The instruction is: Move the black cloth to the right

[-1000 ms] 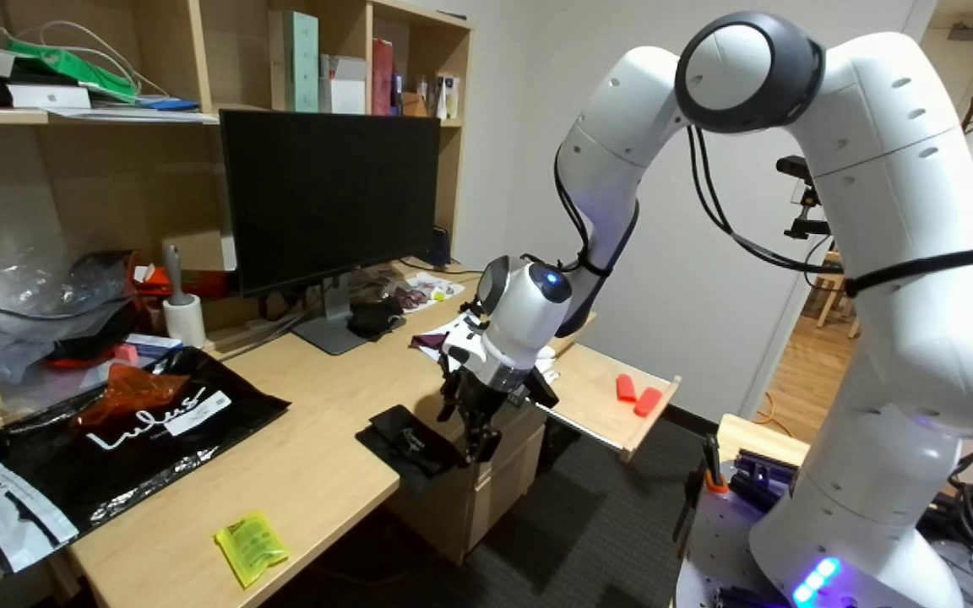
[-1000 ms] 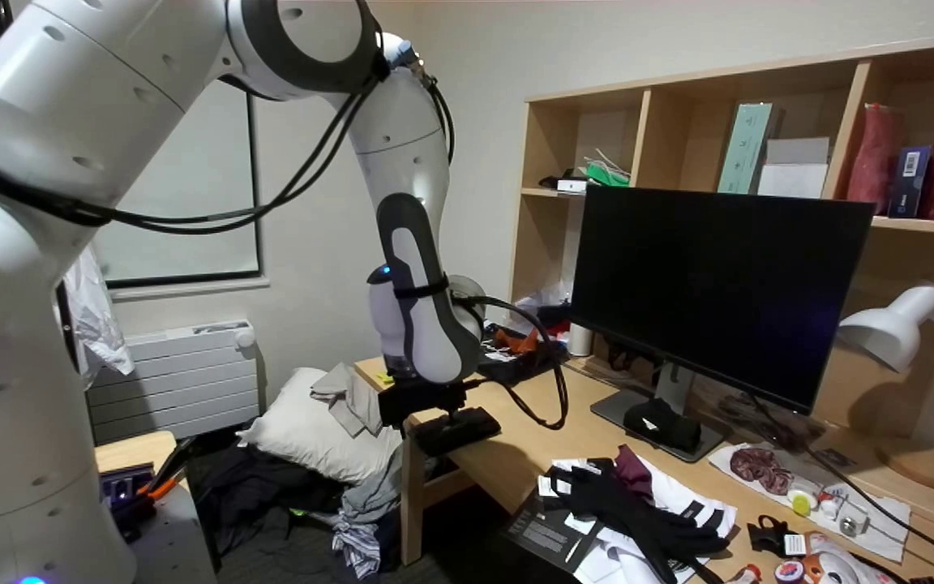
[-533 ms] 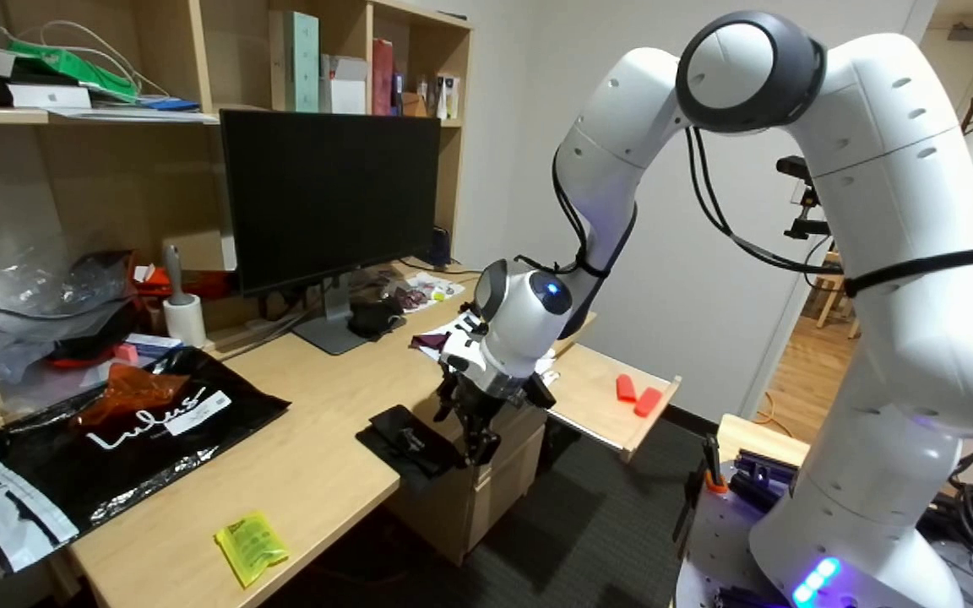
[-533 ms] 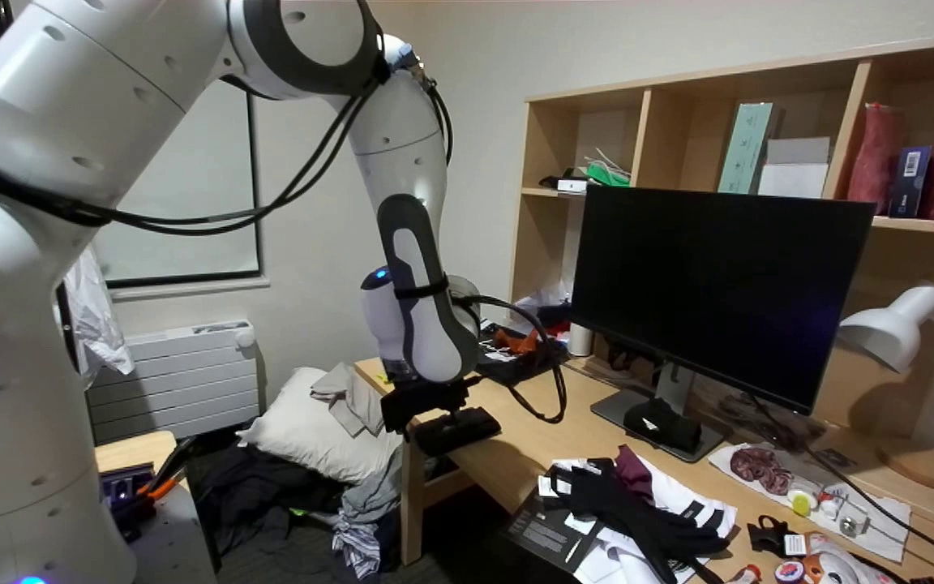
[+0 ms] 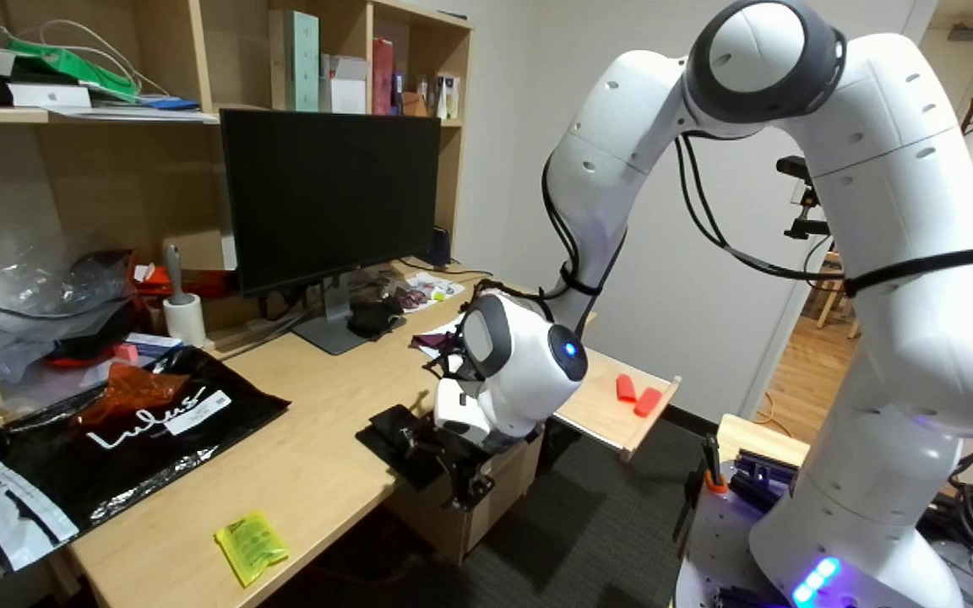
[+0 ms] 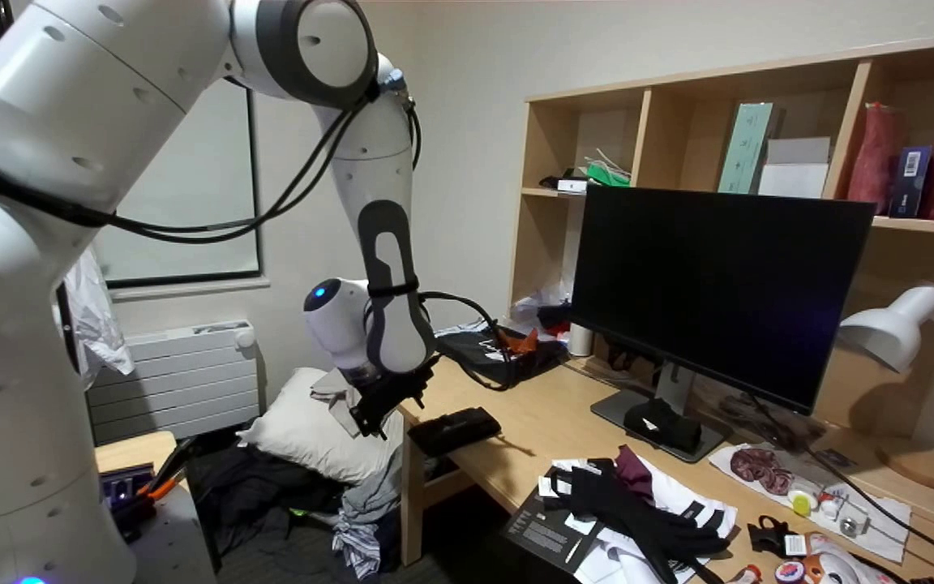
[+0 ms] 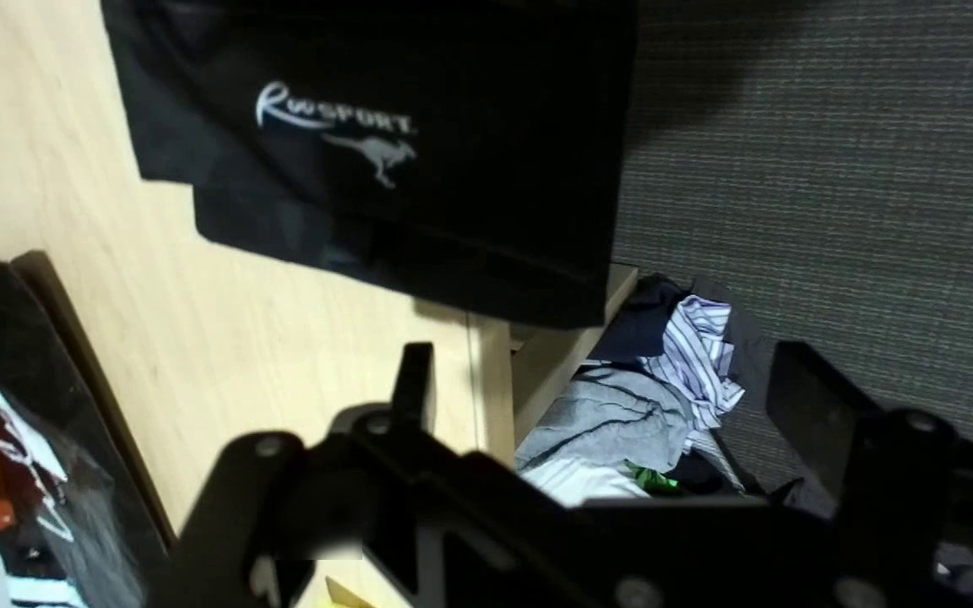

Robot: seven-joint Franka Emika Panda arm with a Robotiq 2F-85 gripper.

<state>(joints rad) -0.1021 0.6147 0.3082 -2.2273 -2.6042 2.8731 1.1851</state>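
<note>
A shelf unit (image 6: 544,243) rises at the back of a pale wooden worktop (image 5: 309,405), and a monitor (image 5: 330,194) stands before it. The black cloth (image 7: 470,194), printed in white with "RooSport" and a kangaroo, lies at the worktop's edge; in the wrist view part of it juts out past that edge, above the dark floor (image 7: 833,186). The robot arm (image 5: 879,169) reaches down close by, its jaws spread wide apart near the cloth; between them the wrist view shows heaped clothes (image 7: 613,422) lower down. In an exterior view the arm hides part of the cloth. A yellow-green packet (image 5: 252,549) lies on the worktop, well apart from the cloth, and an orange piece (image 5: 136,393) lies on a large black bag (image 5: 132,469) with white lettering. A drawer (image 5: 588,397) stands pulled out with two red pieces (image 5: 647,402) in it, and in an exterior view a black glove (image 6: 633,511) lies on a pile (image 6: 548,527).
</note>
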